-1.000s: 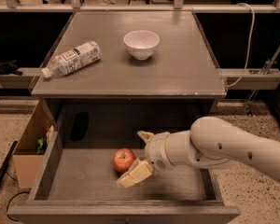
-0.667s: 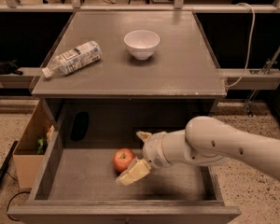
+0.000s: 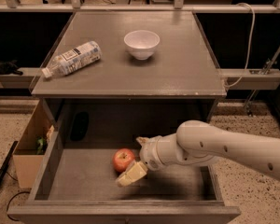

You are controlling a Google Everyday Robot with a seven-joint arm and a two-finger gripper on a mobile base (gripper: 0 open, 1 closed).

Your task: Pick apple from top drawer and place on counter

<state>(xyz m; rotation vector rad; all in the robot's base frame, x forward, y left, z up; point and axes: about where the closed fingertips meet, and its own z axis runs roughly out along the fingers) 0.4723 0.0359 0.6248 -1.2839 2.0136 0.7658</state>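
Note:
The red apple (image 3: 123, 159) lies on the bare bottom of the open top drawer (image 3: 79, 185), left of its middle. My gripper (image 3: 133, 157) reaches in from the right on a white arm and is open. One cream finger (image 3: 131, 174) lies just in front of the apple and the other finger (image 3: 143, 140) is behind it to the right, so the apple sits between them. I cannot tell if a finger touches it. The grey counter (image 3: 186, 69) is above the drawer.
On the counter stand a white bowl (image 3: 141, 43) at the middle back and a plastic bottle (image 3: 72, 58) lying on its side at the left. A dark object (image 3: 79, 125) lies at the drawer's back left. A cardboard box (image 3: 30, 146) stands left of the cabinet.
The arm and gripper have crept slightly left toward the apple. The apple has not moved.

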